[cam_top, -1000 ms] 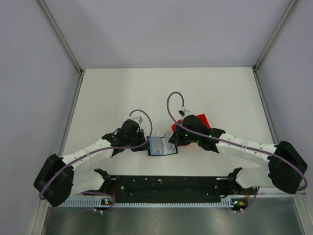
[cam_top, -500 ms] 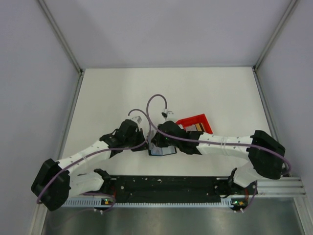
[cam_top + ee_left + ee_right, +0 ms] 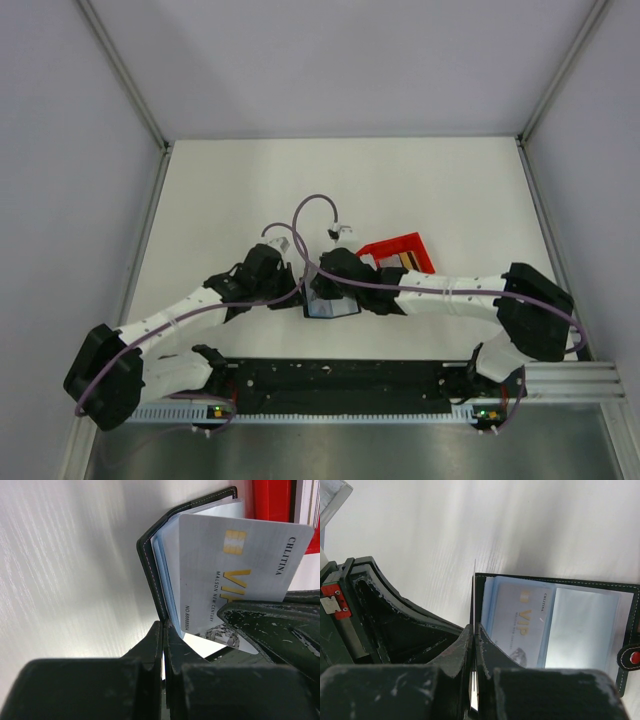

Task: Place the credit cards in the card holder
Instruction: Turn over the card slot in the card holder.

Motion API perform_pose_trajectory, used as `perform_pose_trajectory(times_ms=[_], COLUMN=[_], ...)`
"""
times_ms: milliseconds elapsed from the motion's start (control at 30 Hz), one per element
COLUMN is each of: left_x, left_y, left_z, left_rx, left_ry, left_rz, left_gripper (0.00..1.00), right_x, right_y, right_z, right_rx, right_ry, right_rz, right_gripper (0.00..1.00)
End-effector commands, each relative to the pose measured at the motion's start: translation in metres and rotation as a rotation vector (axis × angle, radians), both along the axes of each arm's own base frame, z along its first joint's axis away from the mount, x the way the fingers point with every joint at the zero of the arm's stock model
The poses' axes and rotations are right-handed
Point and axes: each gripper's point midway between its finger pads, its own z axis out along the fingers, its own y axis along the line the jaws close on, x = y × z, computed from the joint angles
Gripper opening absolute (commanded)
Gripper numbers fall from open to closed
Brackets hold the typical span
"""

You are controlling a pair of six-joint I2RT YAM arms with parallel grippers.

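Observation:
The card holder (image 3: 337,309) lies open between the two grippers, black outside with pale blue-grey clear pockets (image 3: 585,625). My left gripper (image 3: 294,288) is shut on the near edge of its black cover (image 3: 150,565), its fingertips meeting in the left wrist view (image 3: 164,627). My right gripper (image 3: 322,289) is shut on a pale grey credit card (image 3: 240,555) printed "VIP". It holds the card upright against the holder's pockets. The card shows edge-on in the right wrist view (image 3: 474,580) at the holder's left edge. Another "VIP" card (image 3: 522,620) shows behind a clear pocket.
A red shallow tray (image 3: 410,244) sits just right of and behind the holder, with more cards (image 3: 402,260) in it; it also shows in the left wrist view (image 3: 272,500). The holder's snap tab (image 3: 632,656) lies at its far side. The arms' cables loop above the grippers.
My right arm has swung left from the red tray to over the open card holder, carrying the card. My left gripper has stayed on the holder.

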Motion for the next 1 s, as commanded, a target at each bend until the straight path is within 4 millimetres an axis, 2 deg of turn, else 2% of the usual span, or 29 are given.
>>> perform_pose_trajectory(times_ms=[0, 633, 833, 967], left_x=[0.006, 0.007, 0.008, 0.008], left_y=[-0.006, -0.007, -0.007, -0.007], left_z=[0.012, 0.016, 0.017, 0.016], left_rx=[-0.031, -0.050, -0.050, -0.048], left_ry=[-0.046, -0.058, -0.060, -0.062], left_rz=[-0.006, 0.000, -0.001, 0.002], left_gripper=[0.00, 0.00, 0.00, 0.00], right_x=[0.004, 0.003, 0.003, 0.004], right_y=[0.000, 0.005, 0.007, 0.001], right_z=[0.025, -0.005, -0.009, -0.007], right_rx=[0.037, -0.035, -0.041, -0.063], right_ry=[-0.071, -0.027, -0.025, -0.036], right_rz=[-0.016, -0.001, 0.008, -0.005], right_gripper=[0.00, 0.00, 0.00, 0.00])
